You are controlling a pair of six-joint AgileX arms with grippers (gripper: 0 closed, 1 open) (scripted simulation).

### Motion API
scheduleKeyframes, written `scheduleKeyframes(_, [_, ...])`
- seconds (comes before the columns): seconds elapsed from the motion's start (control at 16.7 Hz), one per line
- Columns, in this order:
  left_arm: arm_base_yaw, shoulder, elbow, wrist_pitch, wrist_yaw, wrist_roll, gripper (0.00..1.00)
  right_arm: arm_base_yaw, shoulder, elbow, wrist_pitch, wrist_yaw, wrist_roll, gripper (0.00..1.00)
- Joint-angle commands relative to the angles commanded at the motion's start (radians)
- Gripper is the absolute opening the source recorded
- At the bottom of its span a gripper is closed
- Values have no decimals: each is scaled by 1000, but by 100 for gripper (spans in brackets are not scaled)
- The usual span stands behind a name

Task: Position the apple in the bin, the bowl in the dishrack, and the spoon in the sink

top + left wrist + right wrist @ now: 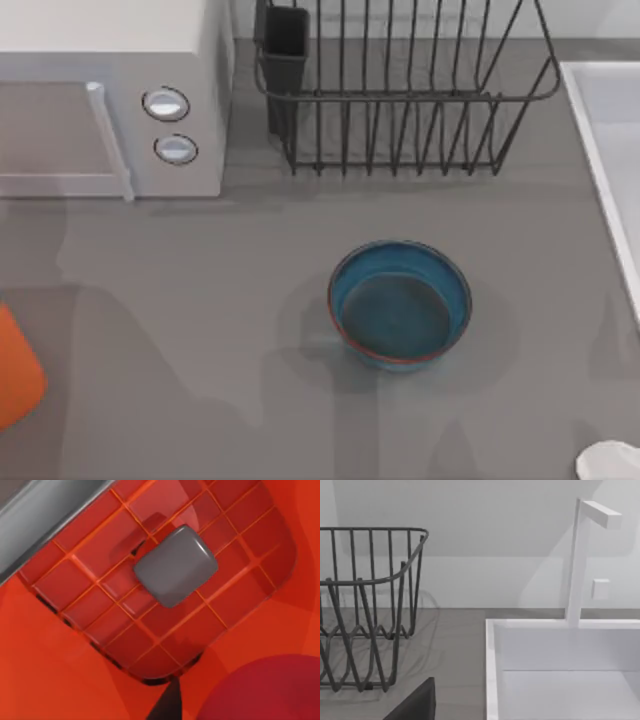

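Observation:
In the left wrist view I look straight down into the orange bin (pixel 75 645), with its gridded floor. The apple (pixel 265 690) bulks dark red close to the camera, pressed against the dark finger of my left gripper (pixel 172 707), which is shut on it above the bin. From above, the bin (pixel 15 370) pokes in at the left edge. The blue bowl (pixel 400 305) stands upright mid-table. The dishrack (pixel 400 90) stands at the back. The white spoon (pixel 610 462) lies at the front right corner. The sink (pixel 610 150) runs along the right edge. A dark part of my right gripper (pixel 415 705) faces the dishrack (pixel 365 605) and the sink (pixel 560 650).
A white microwave (pixel 110 100) with two round knobs fills the back left. A grey rounded square (pixel 175 565) shows over the bin floor. A white faucet (pixel 580 555) rises behind the sink. Open grey table lies around the bowl.

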Motion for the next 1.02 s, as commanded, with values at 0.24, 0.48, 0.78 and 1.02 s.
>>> scheduleKeyframes(0.24, [-3, -1, 0, 1, 0, 0, 0, 0, 0, 0, 0, 0, 0, 100])
scheduleKeyframes(0.48, [13, 15, -70, 93, 2, 14, 0, 0, 0, 0, 0, 0, 0, 100])
scheduleKeyframes(0.78, [44, 49, -199, 258, 3, 45, 0, 0, 0, 0, 0, 0, 0, 100])
scheduleKeyframes(1.02, [50, 55, -225, 292, 4, 53, 0, 0, 0, 0, 0, 0, 0, 100])
